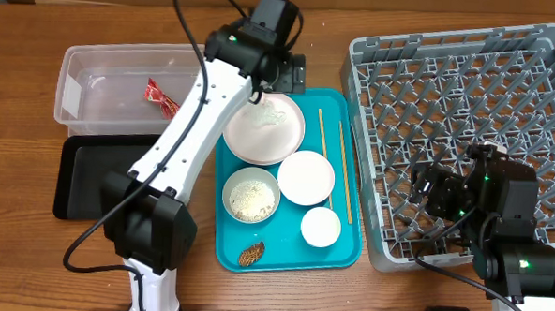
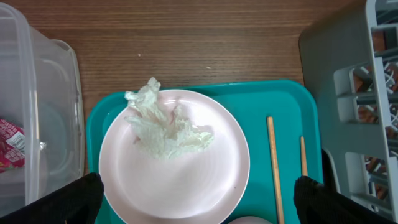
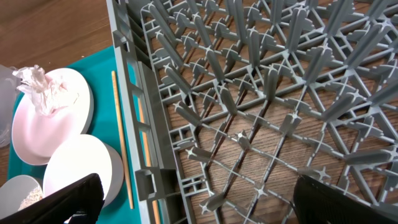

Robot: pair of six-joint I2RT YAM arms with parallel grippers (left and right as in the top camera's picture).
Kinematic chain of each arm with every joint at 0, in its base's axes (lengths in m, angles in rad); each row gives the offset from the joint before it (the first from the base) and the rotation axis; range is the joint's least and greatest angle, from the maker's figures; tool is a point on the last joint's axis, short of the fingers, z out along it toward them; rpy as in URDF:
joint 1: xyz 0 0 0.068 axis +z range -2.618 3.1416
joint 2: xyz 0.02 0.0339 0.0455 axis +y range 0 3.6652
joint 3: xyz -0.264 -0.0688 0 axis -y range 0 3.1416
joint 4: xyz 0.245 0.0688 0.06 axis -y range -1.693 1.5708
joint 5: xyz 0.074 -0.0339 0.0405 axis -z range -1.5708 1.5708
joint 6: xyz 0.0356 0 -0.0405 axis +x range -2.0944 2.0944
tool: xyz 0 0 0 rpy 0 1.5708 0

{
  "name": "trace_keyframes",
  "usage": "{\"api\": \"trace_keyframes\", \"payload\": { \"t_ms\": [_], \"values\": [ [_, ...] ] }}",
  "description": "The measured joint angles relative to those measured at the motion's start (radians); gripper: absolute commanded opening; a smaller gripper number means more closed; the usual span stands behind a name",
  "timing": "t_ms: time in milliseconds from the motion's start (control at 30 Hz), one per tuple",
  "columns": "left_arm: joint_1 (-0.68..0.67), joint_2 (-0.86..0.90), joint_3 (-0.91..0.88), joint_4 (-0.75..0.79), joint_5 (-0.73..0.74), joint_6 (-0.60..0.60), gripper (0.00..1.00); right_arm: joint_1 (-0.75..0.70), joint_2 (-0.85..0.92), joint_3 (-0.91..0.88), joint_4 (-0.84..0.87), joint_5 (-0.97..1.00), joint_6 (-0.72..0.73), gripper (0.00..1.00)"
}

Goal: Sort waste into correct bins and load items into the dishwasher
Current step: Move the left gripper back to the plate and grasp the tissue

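My left gripper hangs open above the large white plate, with nothing between its fingers. Crumpled white tissue lies on the plate. A red foil wrapper lies in the clear tub. The black tray sits in front of the tub. An empty bowl, a bowl of rice, a cup, a brown scrap and two chopsticks rest on the teal tray. My right gripper is open over the grey dish rack, near its left wall.
Bare wooden table lies behind the teal tray and around the rack. The rack's tall left wall stands between my right gripper and the teal tray. The left arm stretches across the black tray and the tub's right end.
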Motion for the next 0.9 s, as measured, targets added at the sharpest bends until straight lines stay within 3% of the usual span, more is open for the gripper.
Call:
{"api": "trace_keyframes", "payload": {
  "t_ms": [433,533,600,700,767,900],
  "values": [
    [-0.001,0.253,0.003,-0.015,-0.033,0.016,0.86,0.000,0.000,0.000,-0.004,0.000,-0.001,1.00],
    [-0.001,0.278,0.003,-0.025,-0.037,0.021,0.70,0.000,0.000,0.000,-0.004,0.000,0.000,1.00],
    [-0.001,0.286,0.003,-0.026,-0.039,0.021,0.50,0.000,0.000,0.000,-0.004,0.000,-0.001,1.00],
    [-0.001,0.291,0.003,-0.025,-0.040,0.021,0.37,0.000,0.000,0.000,-0.004,0.000,-0.001,1.00],
    [-0.001,0.291,0.003,-0.024,-0.044,0.023,0.36,0.000,0.000,0.000,-0.005,0.000,-0.001,1.00],
    [-0.001,0.291,0.003,-0.029,-0.054,0.021,0.49,0.000,0.000,0.000,-0.006,0.000,-0.001,1.00]
  ]
}}
